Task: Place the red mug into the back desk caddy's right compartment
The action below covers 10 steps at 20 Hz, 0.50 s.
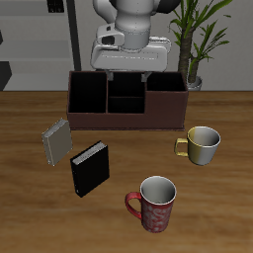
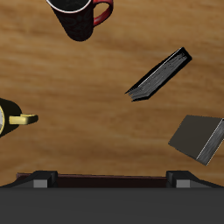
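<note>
I saw the wooden table (image 1: 30,217) spread brown and grained under everything; on it, farthest back, sat the back desk caddy (image 1: 126,120), a long, low dark reddish-brown box with a black inside split into sections, its wide right compartment (image 1: 87,95) holding nothing I could make out; the gripper (image 1: 129,71) hung just above the caddy's middle cells, beneath the white arm (image 1: 129,30); I could not tell whether its jaws were apart or together, since the exterior view hid them against the dark box and the wrist view showed only the dark finger bases (image 2: 39,180); behind the caddy a green potted plant (image 1: 203,30) stood at the table's back; the red mug (image 1: 153,205), red with a whitish speckled floral pattern and grey-white inside, stood upright near the table's front edge, well apart from the caddy, handle (image 1: 130,205) turned sideways; the grey-white and yellow mug (image 1: 203,144) stood upright farther back; a black book (image 1: 89,168) stood between caddy and front edge, a grey book (image 1: 56,142) just beside it.
</note>
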{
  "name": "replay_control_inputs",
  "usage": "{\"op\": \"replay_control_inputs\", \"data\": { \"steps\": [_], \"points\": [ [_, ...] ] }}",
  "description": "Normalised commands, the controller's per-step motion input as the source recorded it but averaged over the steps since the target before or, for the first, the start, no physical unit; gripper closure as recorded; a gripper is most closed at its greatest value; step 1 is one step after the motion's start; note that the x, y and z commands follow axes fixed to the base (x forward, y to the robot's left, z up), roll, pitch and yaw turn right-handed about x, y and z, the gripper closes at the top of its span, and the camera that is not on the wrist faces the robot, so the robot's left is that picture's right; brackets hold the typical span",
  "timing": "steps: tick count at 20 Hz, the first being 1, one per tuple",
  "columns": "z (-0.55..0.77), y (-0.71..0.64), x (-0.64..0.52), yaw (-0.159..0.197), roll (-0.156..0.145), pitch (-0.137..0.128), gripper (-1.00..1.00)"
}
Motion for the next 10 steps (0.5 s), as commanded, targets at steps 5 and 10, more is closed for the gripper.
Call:
{"op": "replay_control_inputs", "data": {
  "steps": [5, 10],
  "points": [
    [0.11, 0.38, 0.22, -0.009, -0.006, -0.026, -1.00],
    [0.08, 0.28, 0.30, 0.008, -0.026, -0.050, -1.00]
  ]
}}
